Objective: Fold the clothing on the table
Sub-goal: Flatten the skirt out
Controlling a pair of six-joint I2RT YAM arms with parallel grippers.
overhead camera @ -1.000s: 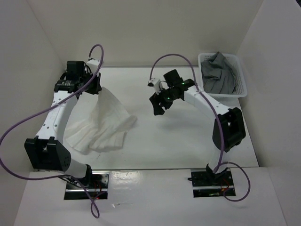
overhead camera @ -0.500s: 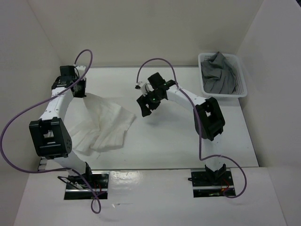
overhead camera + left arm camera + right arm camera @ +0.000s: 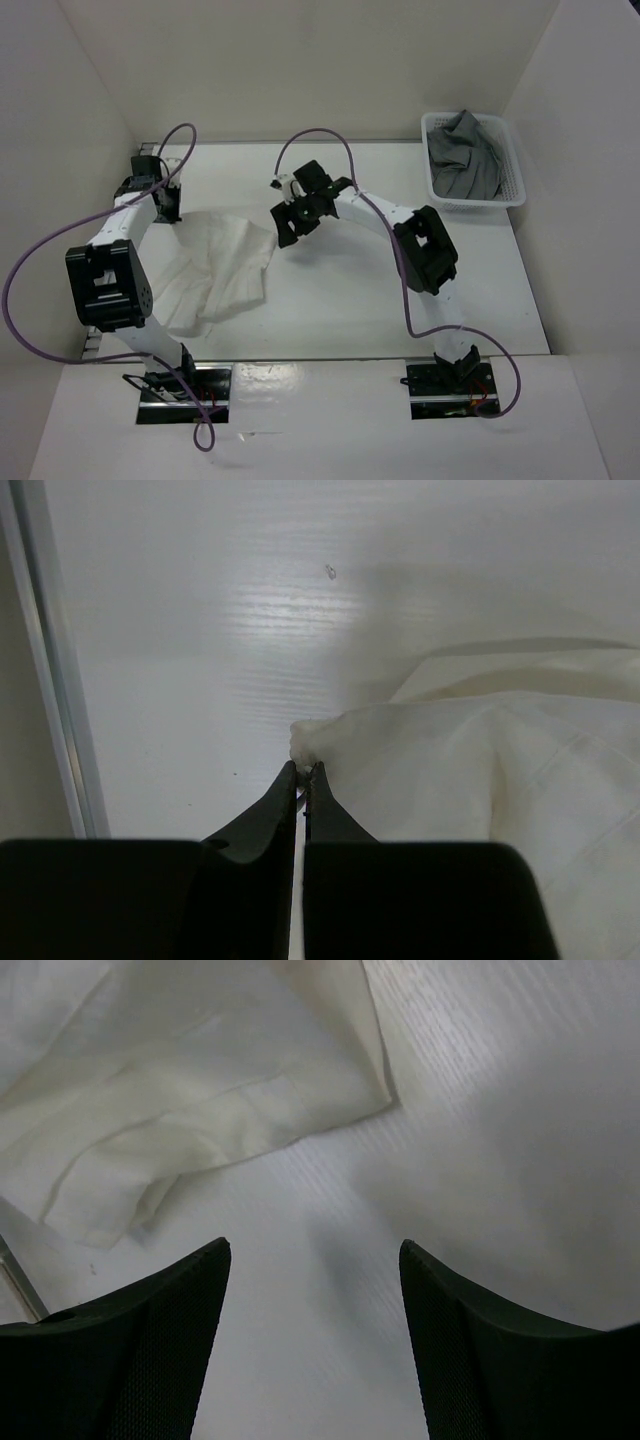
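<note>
skirt (image 3: pixel 480 770): thin, limp, light, probably drapes | left gripper (image 3: pixel 302 772): clamped on its corner | right gripper (image 3: pixel 314 1248): apart, empty | suggest pinching the near free corner

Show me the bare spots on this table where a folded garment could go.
Freest: the white tabletop near-centre, between the white pleated skirt and the right arm. Also the far strip along the back wall. Crowded: the left side under the skirt, and the far-right corner holding the white mesh basket.
</note>
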